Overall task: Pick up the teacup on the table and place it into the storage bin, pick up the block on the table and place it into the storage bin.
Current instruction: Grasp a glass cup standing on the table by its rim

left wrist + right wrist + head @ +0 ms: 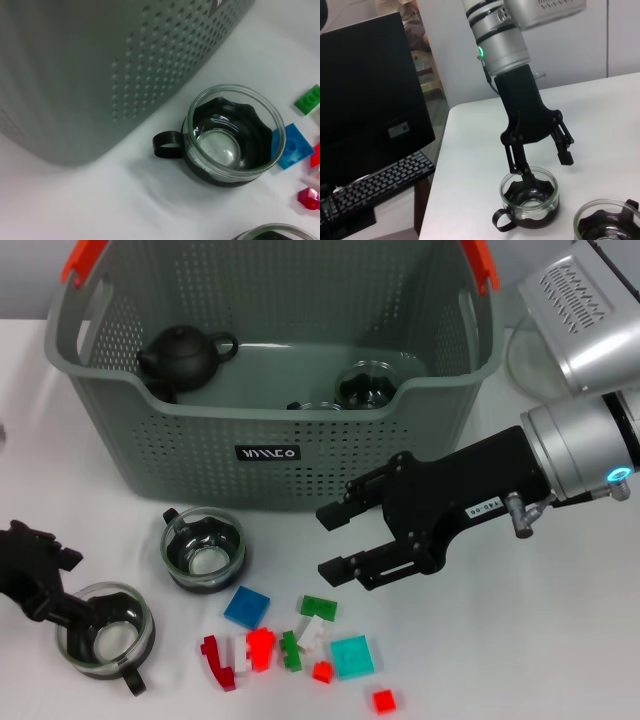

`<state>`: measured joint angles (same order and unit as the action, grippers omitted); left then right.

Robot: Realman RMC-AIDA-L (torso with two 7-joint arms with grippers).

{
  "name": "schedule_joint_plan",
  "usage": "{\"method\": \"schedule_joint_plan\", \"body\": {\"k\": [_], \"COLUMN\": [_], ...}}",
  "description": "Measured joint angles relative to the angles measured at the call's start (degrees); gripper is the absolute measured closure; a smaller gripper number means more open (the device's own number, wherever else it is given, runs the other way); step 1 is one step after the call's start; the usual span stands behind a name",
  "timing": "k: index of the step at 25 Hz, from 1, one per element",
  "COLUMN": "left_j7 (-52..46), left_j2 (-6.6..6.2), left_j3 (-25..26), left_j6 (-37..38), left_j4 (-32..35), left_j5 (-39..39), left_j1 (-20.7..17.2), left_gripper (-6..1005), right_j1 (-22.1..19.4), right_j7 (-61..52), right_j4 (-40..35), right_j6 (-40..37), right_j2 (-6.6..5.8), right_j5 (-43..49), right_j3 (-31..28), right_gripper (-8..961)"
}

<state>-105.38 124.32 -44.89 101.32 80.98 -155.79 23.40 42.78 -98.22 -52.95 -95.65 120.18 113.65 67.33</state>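
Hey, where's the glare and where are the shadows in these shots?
Head view: bright sheen on the silver arm shell behind the open right gripper. Left wrist view: highlights in the glass teacup; the storage bin casts a soft shadow beside it. Right wrist view: the left gripper shows dark against a bright wall.

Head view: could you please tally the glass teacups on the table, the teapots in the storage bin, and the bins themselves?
Glass teacups on the table: 2
Black teapot in the storage bin: 1
Storage bin: 1
Total: 4
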Motion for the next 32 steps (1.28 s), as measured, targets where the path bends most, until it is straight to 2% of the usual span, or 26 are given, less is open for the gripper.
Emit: {"method": "schedule_joint_plan", "body": {"k": [20, 25, 32], "left_j7": [-5.77, -6.94, -6.98], "left_j2": [-0.05, -0.30, -0.23], "left_j3": [-8.19, -8.34, -8.71], "left_j6": [-5.53, -5.60, -5.93], "left_j4": [-5.08, -5.70, -5.74], "left_j5": [-0.90, -1.75, -1.78], "left_j1": [-0.77, -0.10, -0.23], "left_gripper": [191, 196, 488], "right_j1": [-0.25, -0.15, -0.08], "right_j7": [-0.13, -0.13, -0.13], "right_j4": [0.13, 0.13, 0.13], "right_j6": [0.64, 0.60, 0.55], "right_j2": [0.05, 0.05, -0.03], "right_j5": [-0.35, -0.37, -0.37], "right_j3": [-0.20, -0.46, -0.54], "right_gripper": [325, 324, 324]}}
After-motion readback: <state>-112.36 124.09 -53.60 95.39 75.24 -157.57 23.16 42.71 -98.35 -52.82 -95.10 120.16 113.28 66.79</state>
